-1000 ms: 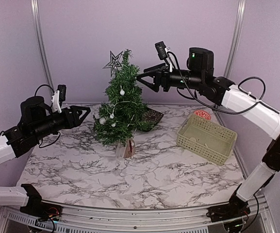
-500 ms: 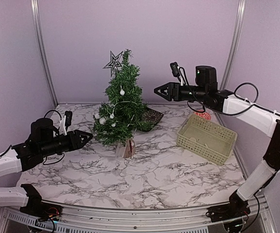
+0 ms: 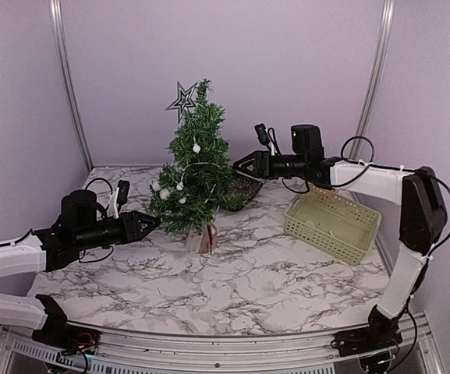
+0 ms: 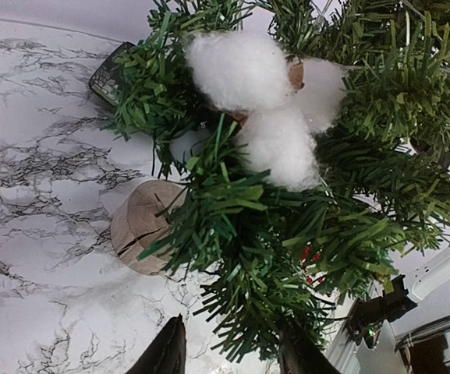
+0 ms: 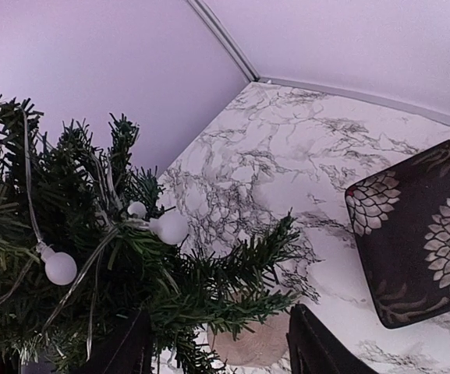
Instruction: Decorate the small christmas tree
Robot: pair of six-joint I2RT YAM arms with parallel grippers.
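small christmas tree (image 3: pixel 197 167), star (image 3: pixel 182 99) overhead only — cotton tufts (image 4: pixel 240 70) left wrist

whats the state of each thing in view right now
christmas tree, upright on its log base, star and white balls on it
basket, upright, looks empty
plate, lying on the table behind the tree
left gripper, open, low branch tips between the jaws
right gripper, open, at the tree's right side

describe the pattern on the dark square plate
Pale flowers on the plate; clearest from the right wrist.
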